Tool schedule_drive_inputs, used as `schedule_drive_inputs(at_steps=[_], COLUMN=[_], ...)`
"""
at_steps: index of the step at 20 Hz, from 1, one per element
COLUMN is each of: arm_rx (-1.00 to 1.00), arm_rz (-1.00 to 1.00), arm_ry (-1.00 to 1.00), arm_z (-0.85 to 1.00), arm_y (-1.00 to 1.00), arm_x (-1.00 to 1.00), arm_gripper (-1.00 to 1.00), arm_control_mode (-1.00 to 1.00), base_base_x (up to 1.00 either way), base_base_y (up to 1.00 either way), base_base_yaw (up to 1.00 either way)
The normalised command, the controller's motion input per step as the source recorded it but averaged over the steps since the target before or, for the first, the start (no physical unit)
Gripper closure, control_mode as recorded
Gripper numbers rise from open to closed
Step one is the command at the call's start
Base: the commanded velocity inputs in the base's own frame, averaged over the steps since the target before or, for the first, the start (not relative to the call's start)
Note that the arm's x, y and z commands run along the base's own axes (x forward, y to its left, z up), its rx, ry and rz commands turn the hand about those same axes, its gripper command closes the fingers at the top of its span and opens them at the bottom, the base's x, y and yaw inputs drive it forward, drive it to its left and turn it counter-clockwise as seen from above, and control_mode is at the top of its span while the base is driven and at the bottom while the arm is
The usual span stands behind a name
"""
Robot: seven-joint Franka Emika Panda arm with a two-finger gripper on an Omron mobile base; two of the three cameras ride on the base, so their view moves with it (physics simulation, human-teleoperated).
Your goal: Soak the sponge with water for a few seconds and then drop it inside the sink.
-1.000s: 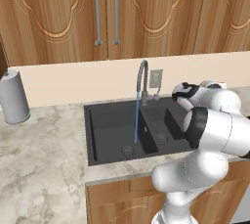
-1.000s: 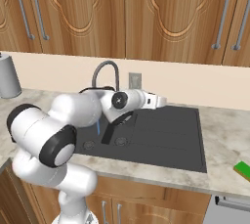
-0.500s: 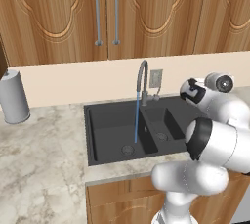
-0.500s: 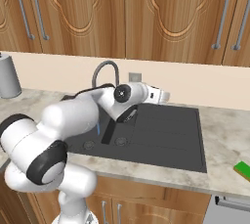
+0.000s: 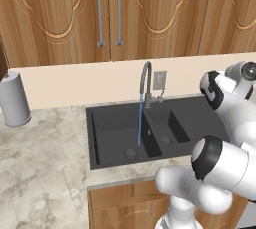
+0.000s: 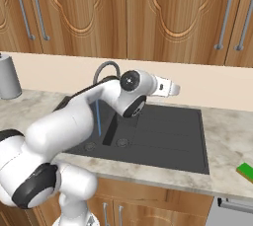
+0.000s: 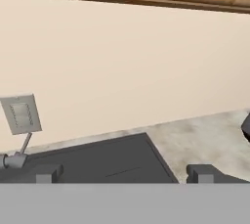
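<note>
On the counter far right of the sink (image 6: 173, 141) sits the sponge (image 6: 245, 170), so your gripper (image 7: 122, 173), jaws apart and empty, swings that way while water (image 5: 140, 122) runs.

Matt dark grey sink (image 5: 107, 138) set in a mottled beige stone-look counter (image 5: 40, 173), with a smooth grey metal faucet (image 5: 146, 80) behind it and a thin, translucent light-blue stream of water (image 5: 140, 123) falling into the large basin. Above the sink, satin wooden cabinet doors (image 5: 65, 13) with carved curves carry 2 brushed metal handles (image 5: 108, 13); the wall (image 7: 127, 61) between is plain matt cream. Right of the sink, the sponge (image 6: 245, 171) shows a bright green, matt face.
</note>
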Motion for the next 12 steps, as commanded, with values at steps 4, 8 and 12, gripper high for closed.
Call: schedule_drive_inputs(at_steps=[4,8,12], arm_rx=[0.00,0.00,0.00], arm_rz=[0.01,0.00,0.00], arm_ry=[0.08,0.11,0.11], arm_z=[-0.03,-0.09,0.14], arm_y=[-0.30,-0.19,-0.16], arm_x=[-0.44,-0.39,-0.35], arm_gripper=[-1.00,-1.00,-1.00], arm_control_mode=[-1.00,-1.00,-1.00], base_base_x=[0.00,0.00,0.00], base_base_y=[0.00,0.00,0.00], base_base_yaw=[0.00,0.00,0.00])
